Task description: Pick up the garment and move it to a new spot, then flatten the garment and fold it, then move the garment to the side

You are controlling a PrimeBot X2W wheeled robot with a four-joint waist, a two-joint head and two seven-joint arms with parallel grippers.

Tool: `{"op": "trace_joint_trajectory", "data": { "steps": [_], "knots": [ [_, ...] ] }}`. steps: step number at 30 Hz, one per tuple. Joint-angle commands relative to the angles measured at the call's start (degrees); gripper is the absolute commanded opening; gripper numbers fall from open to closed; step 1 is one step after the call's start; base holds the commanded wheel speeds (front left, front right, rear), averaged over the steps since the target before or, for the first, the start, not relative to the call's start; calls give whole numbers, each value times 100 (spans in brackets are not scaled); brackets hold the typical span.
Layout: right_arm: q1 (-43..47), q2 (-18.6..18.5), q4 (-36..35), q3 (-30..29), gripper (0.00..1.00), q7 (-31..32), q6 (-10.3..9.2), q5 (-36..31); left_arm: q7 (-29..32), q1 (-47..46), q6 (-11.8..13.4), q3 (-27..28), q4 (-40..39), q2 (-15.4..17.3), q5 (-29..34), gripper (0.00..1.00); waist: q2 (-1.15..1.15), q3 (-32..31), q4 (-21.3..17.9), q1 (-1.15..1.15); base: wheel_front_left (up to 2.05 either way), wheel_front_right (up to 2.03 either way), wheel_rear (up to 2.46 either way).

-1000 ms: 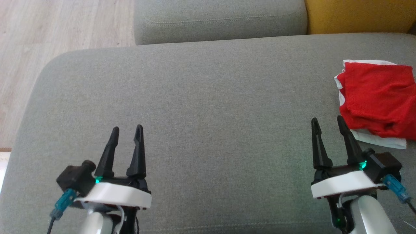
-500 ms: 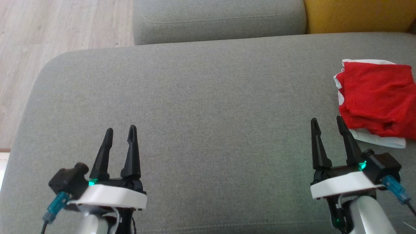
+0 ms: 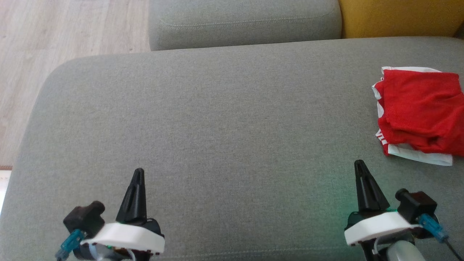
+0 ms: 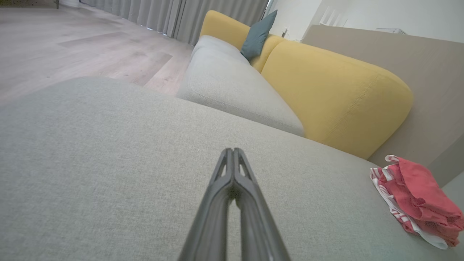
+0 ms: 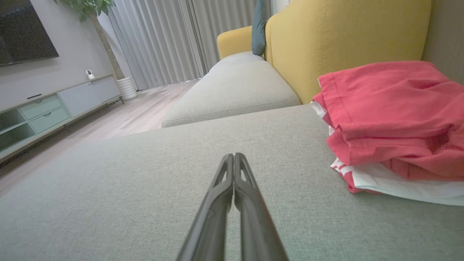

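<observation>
The garment is a folded red and white bundle lying at the right end of the grey sofa cushion. It also sits at the far right in the left wrist view and fills the right side of the right wrist view. My left gripper is shut with nothing in it, low at the front left of the cushion. My right gripper is also shut and empty, a short way in front of and to the left of the garment, not touching it.
A second grey seat cushion lies behind, with a yellow sofa back at the far right. Wooden floor lies off the cushion's left edge. A teal pillow leans on the yellow back.
Both grippers have shut, their fingers coming together. Both have drawn back toward the front edge of the cushion. The garment has not moved.
</observation>
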Motion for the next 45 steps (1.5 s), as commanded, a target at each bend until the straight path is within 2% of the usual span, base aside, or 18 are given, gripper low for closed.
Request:
{"op": "trace_joint_trajectory", "data": {
  "steps": [1, 45],
  "knots": [
    [-230, -13, -200, -10, 0, 36, 0, 184, 19, -224, -15, 32, -188, 13, -153, 0, 0, 1, 4, 0, 0, 0, 0],
    [-351, -117, -266, -240, 0, 639, -2, 3103, 610, -523, -264, 466, 152, 141, -2628, 0, 0, -10, 91, 0, 0, 0, 0]
  ]
}}
